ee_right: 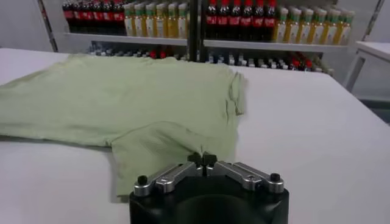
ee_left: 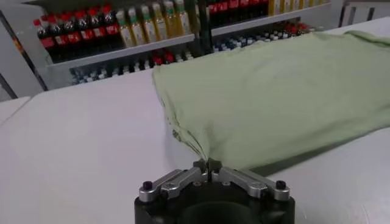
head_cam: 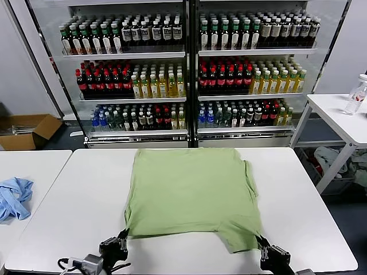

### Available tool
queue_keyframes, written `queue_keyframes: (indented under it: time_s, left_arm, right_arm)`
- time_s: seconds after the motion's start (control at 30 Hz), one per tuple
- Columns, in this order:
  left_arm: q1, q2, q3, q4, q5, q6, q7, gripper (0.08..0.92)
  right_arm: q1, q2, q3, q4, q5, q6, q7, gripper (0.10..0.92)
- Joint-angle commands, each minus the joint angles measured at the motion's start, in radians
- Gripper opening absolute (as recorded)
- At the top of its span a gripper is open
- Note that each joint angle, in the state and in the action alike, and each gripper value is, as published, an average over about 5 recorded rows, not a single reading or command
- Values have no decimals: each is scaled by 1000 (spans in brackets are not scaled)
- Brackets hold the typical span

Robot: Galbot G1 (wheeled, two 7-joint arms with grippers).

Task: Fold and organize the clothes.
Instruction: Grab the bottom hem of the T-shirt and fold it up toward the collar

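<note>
The pale green shirt [head_cam: 189, 189] lies plain side up on the white table [head_cam: 86, 206], partly folded, with a flap reaching toward the near right. My left gripper [head_cam: 123, 236] sits at the shirt's near left corner; in the left wrist view [ee_left: 207, 163] it is shut on that corner of the shirt [ee_left: 274, 91]. My right gripper [head_cam: 261, 242] sits at the near right flap; in the right wrist view [ee_right: 202, 159] it is shut on the edge of the shirt [ee_right: 122, 97]. Collar, buttons and print are hidden.
A light blue cloth [head_cam: 14, 197] lies on a separate white table at the left. Glass-door fridges full of bottles [head_cam: 189, 69] stand behind. A cardboard box [head_cam: 28, 130] sits on the floor at left. Another white table with a bottle [head_cam: 356, 94] stands at right.
</note>
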Motion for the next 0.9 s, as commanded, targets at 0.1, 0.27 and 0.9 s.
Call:
queue_keyframes:
  time_s: [0.1, 0.27, 0.9]
  left_arm:
    - [414, 71, -207, -233, 5, -41, -30, 83]
    - [239, 57, -169, -254, -55, -46, -65, 83]
    - [-460, -10, 74, 261, -184, -18, 16, 83]
  right_arm:
    - [-146, -8, 33, 129, -57, 28, -2, 109]
    - [-25, -10, 16, 143, -42, -1, 49, 109]
    - [607, 6, -182, -227, 14, -194, 77, 109]
